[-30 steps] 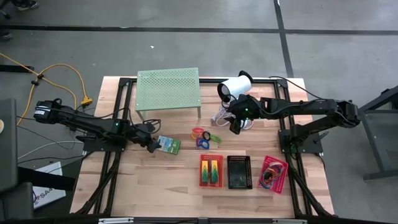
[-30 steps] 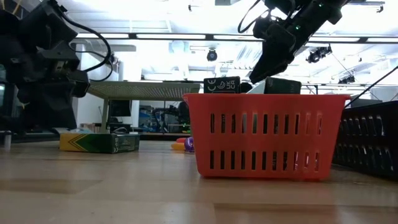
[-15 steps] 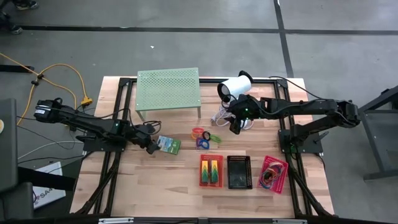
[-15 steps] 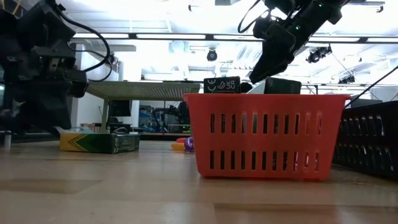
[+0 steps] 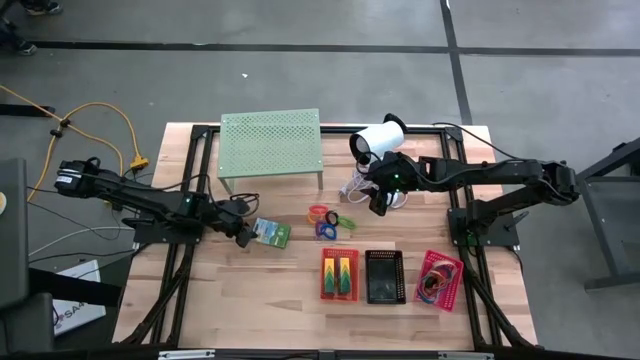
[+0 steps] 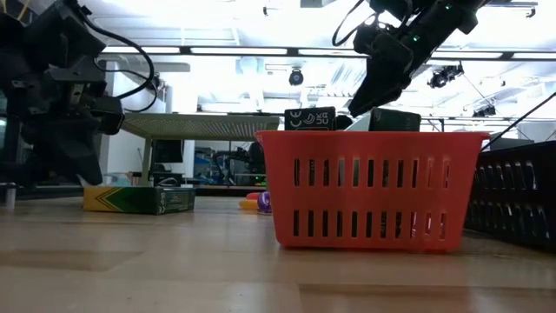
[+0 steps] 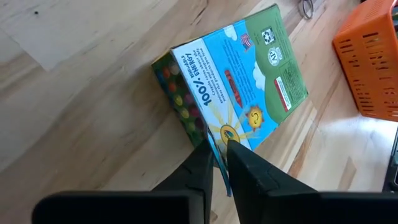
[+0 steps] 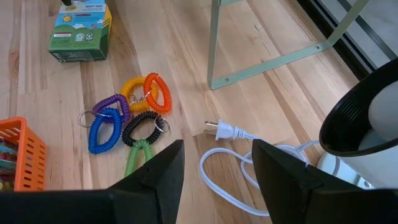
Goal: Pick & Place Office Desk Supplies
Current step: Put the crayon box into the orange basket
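Note:
A small flat green pack (image 5: 271, 233) lies flat on the wooden table left of centre; in the left wrist view its printed blue-and-green top face (image 7: 249, 74) is up. My left gripper (image 5: 248, 232) sits at the pack's left end, shut on it. My right gripper (image 5: 378, 205) hangs open above the table beside the white cylinder, with the coloured loops (image 8: 127, 115) on the table beyond its fingers. Along the near side stand the red basket (image 5: 340, 274), the black basket (image 5: 383, 276) and the pink basket (image 5: 440, 279). My left gripper pinches a thin edge of the pack's top face at its nearest corner (image 7: 219, 148) between its two fingers (image 7: 200, 163). The fingers slant down at it from the table's left. The pack lies flat on the table.
The pale-green perforated stand (image 5: 270, 143) stands at the far left of the table. The white cylinder (image 5: 378, 140) is at the far middle, its white cable and plug (image 8: 224, 132) lying under my right gripper. The red basket holds green packs, the pink one coloured bands.
In the low view my left gripper's fingers have drawn together at the pack's left end. The arm has kept its place and the pack has not moved.

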Robot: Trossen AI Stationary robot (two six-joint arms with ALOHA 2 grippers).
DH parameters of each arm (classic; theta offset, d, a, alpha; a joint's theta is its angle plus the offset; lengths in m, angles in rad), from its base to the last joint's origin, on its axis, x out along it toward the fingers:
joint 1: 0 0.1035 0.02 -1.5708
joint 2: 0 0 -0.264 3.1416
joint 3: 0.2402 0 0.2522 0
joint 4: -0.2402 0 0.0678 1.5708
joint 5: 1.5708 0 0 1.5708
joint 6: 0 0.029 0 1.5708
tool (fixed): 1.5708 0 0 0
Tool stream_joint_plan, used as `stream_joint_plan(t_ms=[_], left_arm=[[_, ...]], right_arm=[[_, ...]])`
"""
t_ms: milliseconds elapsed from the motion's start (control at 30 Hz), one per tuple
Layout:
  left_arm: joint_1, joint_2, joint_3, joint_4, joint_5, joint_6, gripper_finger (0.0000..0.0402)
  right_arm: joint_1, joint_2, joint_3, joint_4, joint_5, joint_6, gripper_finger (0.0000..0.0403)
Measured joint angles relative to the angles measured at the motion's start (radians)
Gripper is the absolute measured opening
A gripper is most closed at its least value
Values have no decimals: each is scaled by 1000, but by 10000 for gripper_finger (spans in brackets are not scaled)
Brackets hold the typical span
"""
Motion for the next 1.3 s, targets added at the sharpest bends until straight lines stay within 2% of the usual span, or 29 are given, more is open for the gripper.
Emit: stream_joint_plan(t_ms=[267,800,1300], left_arm=[[0,0,0,47,-9,0,5],[0,4,0,144,-11,64,1],[0,161,143,172,-12,143,1]], right_arm=[[0,0,0,0,0,0,176],[0,0,0,0,0,0,176],[0,0,0,0,0,0,176]])
